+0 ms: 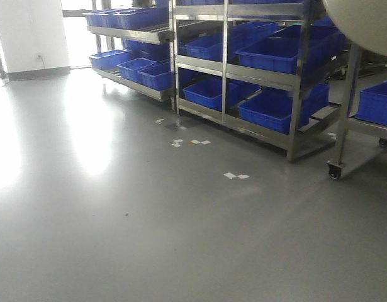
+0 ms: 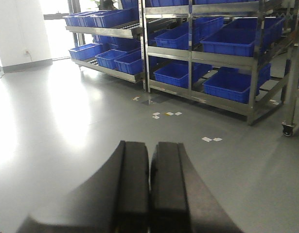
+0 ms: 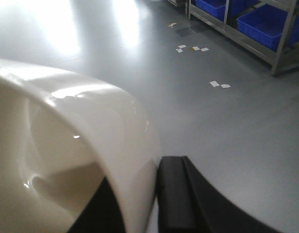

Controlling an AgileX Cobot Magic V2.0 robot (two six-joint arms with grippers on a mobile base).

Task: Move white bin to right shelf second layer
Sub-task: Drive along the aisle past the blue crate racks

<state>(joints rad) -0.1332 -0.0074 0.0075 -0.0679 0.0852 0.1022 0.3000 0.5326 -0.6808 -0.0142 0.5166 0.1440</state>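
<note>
The white bin (image 3: 91, 126) fills the lower left of the right wrist view, and its rounded underside (image 1: 363, 19) shows in the top right corner of the front view, held high. My right gripper (image 3: 143, 187) is shut on the bin's wall, one black finger inside and the other finger (image 3: 176, 194) outside. A wheeled steel rack (image 1: 352, 94) stands at the right edge of the front view with a blue crate (image 1: 377, 102) on one level. I cannot make out the right shelf second layer on it. My left gripper (image 2: 149, 145) is shut and holds nothing, above the grey floor.
Steel racks (image 1: 294, 75) loaded with several blue crates (image 1: 269, 56) line the back and right. The wheeled rack's caster (image 1: 335, 170) sits on the floor. White tape marks (image 1: 236, 175) dot the glossy grey floor (image 1: 149, 220). A white wall (image 1: 29, 31) stands at the far left.
</note>
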